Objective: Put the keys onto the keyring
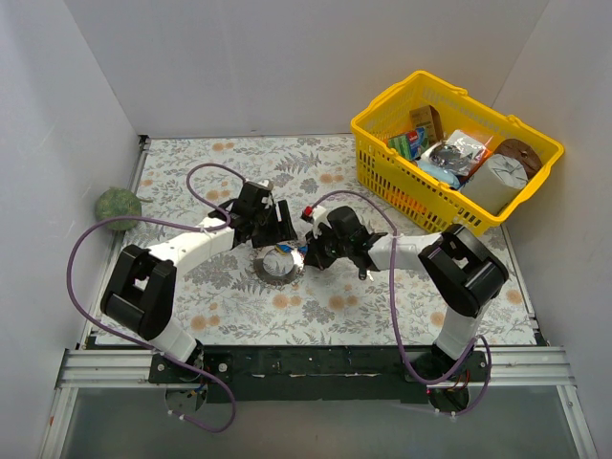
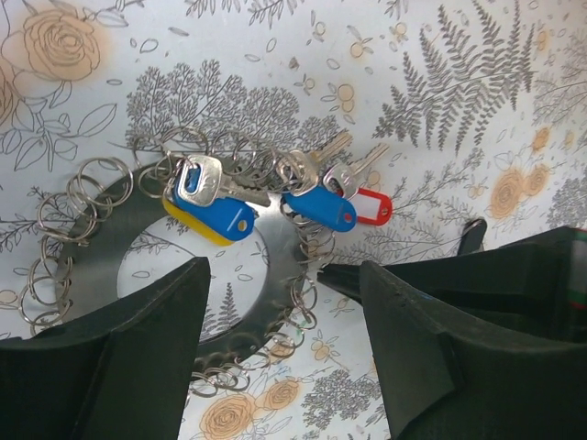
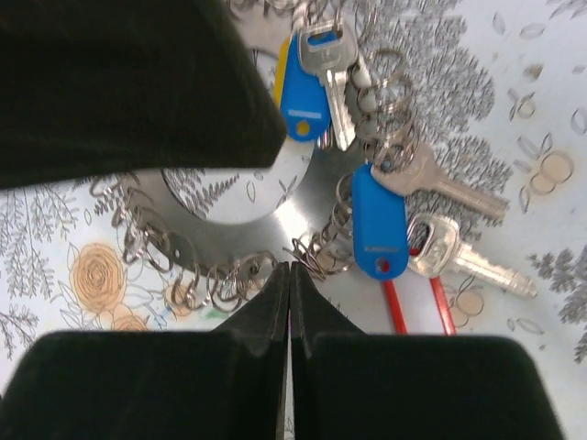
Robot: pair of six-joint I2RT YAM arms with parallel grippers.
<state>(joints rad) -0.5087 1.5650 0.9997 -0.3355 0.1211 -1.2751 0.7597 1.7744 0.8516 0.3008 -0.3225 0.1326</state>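
Note:
The keyring (image 2: 275,240) is a flat silvery metal ring with small wire loops all round its rim. It lies on the flowered mat (image 1: 316,306) between the arms and also shows in the top view (image 1: 277,266) and the right wrist view (image 3: 316,188). Two keys with blue tags (image 2: 213,213) (image 2: 321,207) and one with a red tag (image 2: 371,205) lie at its rim among the loops. My left gripper (image 2: 284,353) is open, above the ring's far rim. My right gripper (image 3: 290,272) is shut, its tips at the ring's rim; nothing shows between them.
A yellow basket (image 1: 382,124) full of items stands at the back right. A green ball (image 1: 117,206) lies by the left wall. White walls close in the mat on three sides. A dark finger of the other gripper (image 3: 119,82) fills the right wrist view's upper left.

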